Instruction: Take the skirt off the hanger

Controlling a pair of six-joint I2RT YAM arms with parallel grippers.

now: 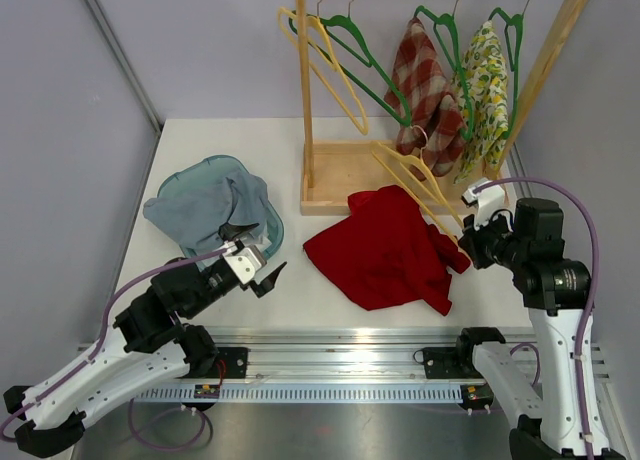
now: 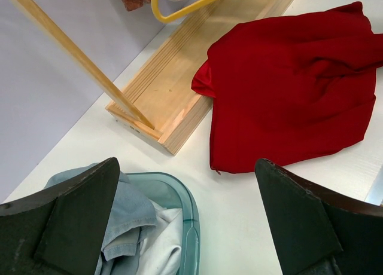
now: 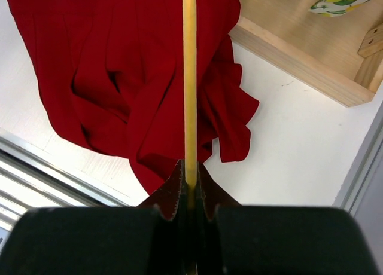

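Right gripper (image 3: 190,173) of mine is pinched shut on the yellow hanger (image 3: 189,78). The red skirt (image 3: 119,78) lies crumpled on the desk (image 3: 287,137) beneath and ahead of it. My left gripper (image 2: 187,164) gapes wide, holding nothing, with the skirt ahead to its right.

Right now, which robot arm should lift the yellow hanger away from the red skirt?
Right. The right gripper is shut on the thin yellow plastic hanger, which stretches over the crumpled red skirt. The left gripper is open and empty, over by the pale blue plastic tub of clothes.
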